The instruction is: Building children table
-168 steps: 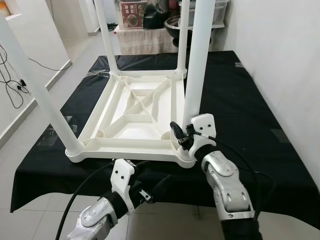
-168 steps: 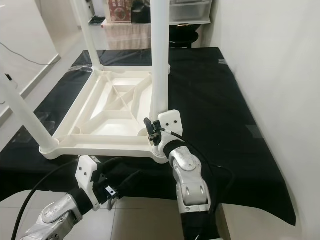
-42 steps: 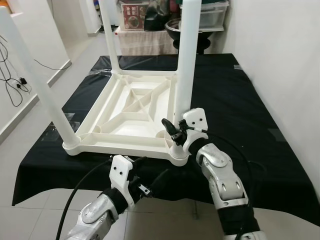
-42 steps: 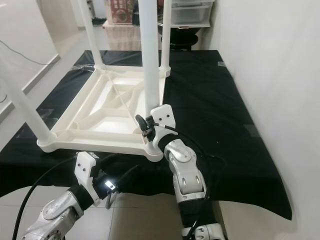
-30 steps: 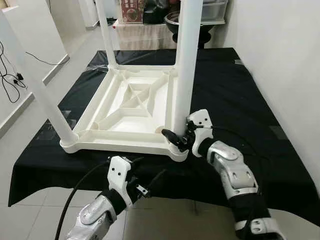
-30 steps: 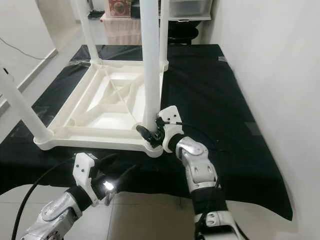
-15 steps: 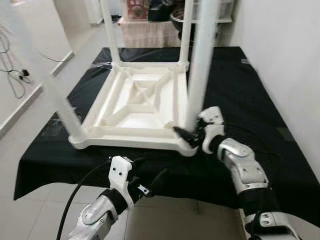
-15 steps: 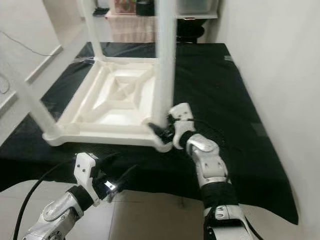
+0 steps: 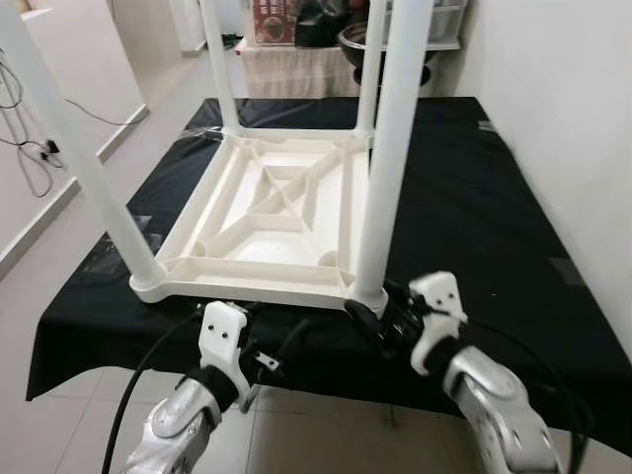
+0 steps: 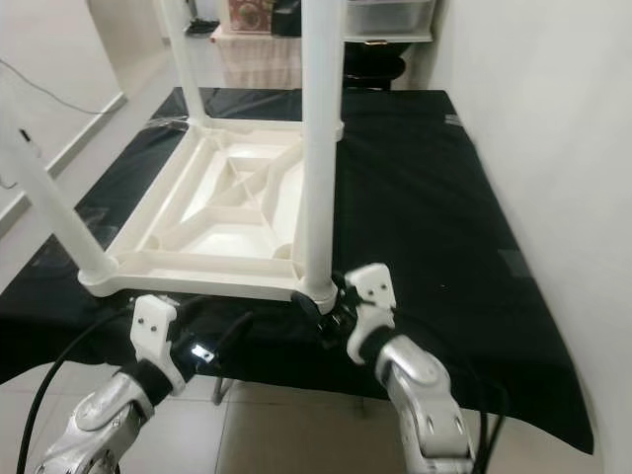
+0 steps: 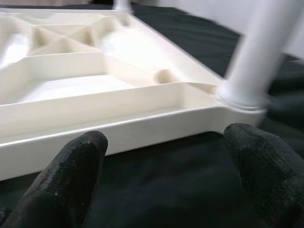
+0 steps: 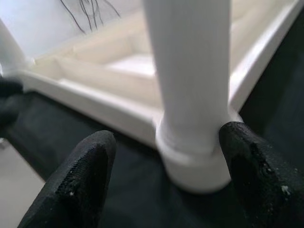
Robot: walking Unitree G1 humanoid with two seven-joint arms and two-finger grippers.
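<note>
1. The white plastic children's table (image 9: 267, 212) lies upside down on the black cloth-covered work table (image 9: 474, 197), its ribbed underside facing up and 4 white round legs standing in the corner sockets.
2. The near right white leg (image 9: 387, 148) stands upright in its corner socket (image 9: 367, 295), and my right gripper (image 9: 380, 318) sits just outside that corner. A second ago its fingers were up against the base of this leg; now they are still at its base, open on either side of the socket collar.
3. In the right wrist view the black fingers (image 12: 83, 175) stand apart on either side of the socket collar with visible gaps, so this gripper is spread wide and holds nothing.
4. My left gripper (image 9: 272, 351) hovers above the near edge of the cloth, about where it was before. In the left wrist view its fingers (image 11: 71, 166) are spread wide apart, empty, facing the near rim of the upturned table.
5. Releasing the leg suggests to me that it is seated. With all 4 legs in, I judge the assembly nearly done; what remains is likely checking the fit and turning the table upright.
</note>
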